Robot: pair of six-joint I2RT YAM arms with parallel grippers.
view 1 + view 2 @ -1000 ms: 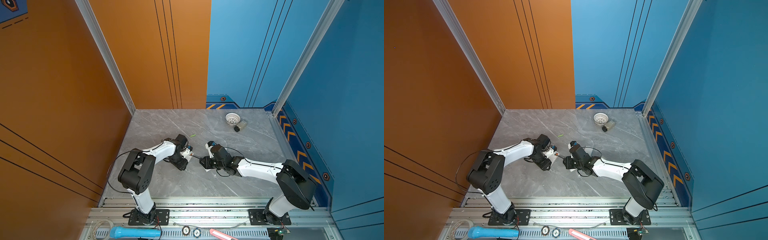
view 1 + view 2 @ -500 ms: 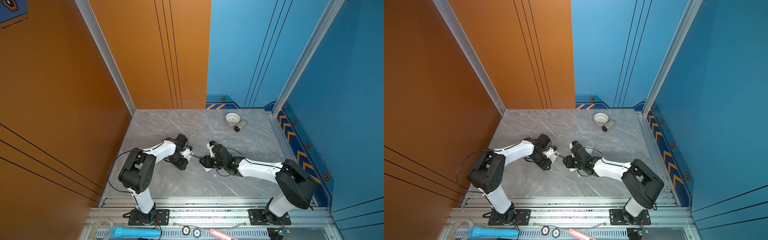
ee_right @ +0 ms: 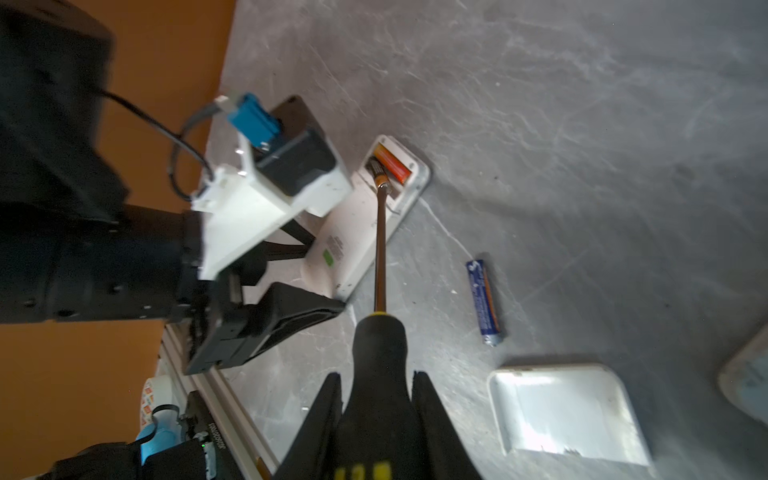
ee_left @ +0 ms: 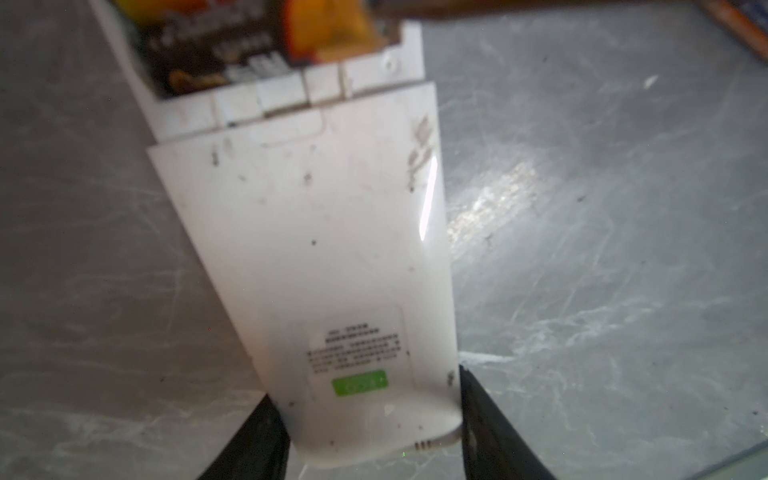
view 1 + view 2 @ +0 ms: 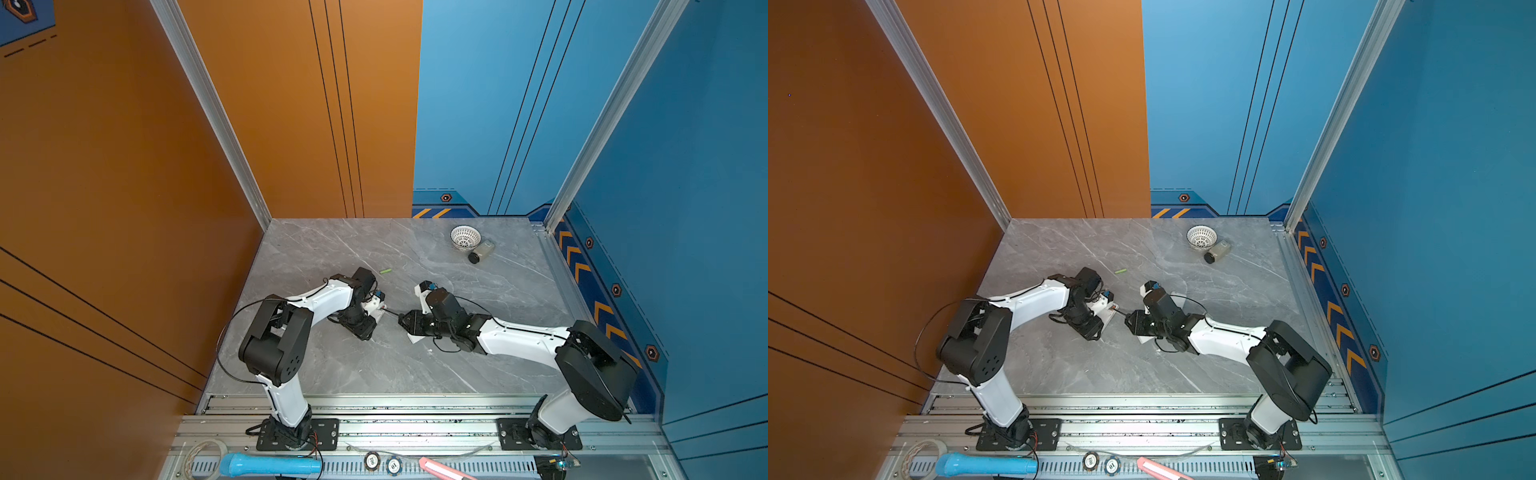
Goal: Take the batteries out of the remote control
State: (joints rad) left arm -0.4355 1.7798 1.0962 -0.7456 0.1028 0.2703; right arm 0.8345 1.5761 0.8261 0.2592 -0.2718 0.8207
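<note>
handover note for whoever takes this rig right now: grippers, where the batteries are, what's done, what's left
Grippers: the left gripper is shut on the label end of the remote, which lies flat on the table. The right gripper is shut on the screwdriver handle, tip at the open bay.
Batteries: the black-and-gold battery and orange-red battery are in the bay. The blue battery and light green battery lie loose on the table.
Done: cover off, two batteries out.
Left: pry out the two in the bay.
</note>
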